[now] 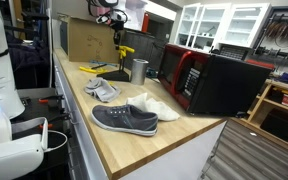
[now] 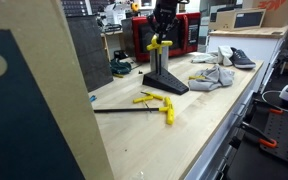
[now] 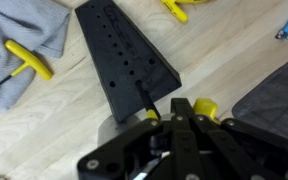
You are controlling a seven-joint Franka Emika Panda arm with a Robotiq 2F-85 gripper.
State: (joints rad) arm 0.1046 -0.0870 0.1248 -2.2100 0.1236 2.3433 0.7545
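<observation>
Low in frame, the gripper point(image 3: 179, 110) is shut against a yellow T-handle hex key point(image 3: 206, 107) seated in the black holed stand point(image 3: 124, 60). An exterior view shows the steel cup point(image 1: 138, 70), its contents hidden.

Matt black stand point(image 3: 124, 55), pale smooth wooden benchtop point(image 3: 229, 50), glossy yellow plastic tool handle point(image 3: 205, 107), soft grey cloth point(image 3: 24, 25)

Lighting's pretty even, overhead indoor stuff. The wooden worktop point(image 1: 174, 140) looks bright and warm in both exterior views, with only soft shadows under things. Both are small and grainy, and its far end goes mushy. The wrist view is the sharpest: the gripper point(image 3: 174, 112) is dark but clear up close, with a faint shadow beside the black stand point(image 3: 124, 60).
</observation>
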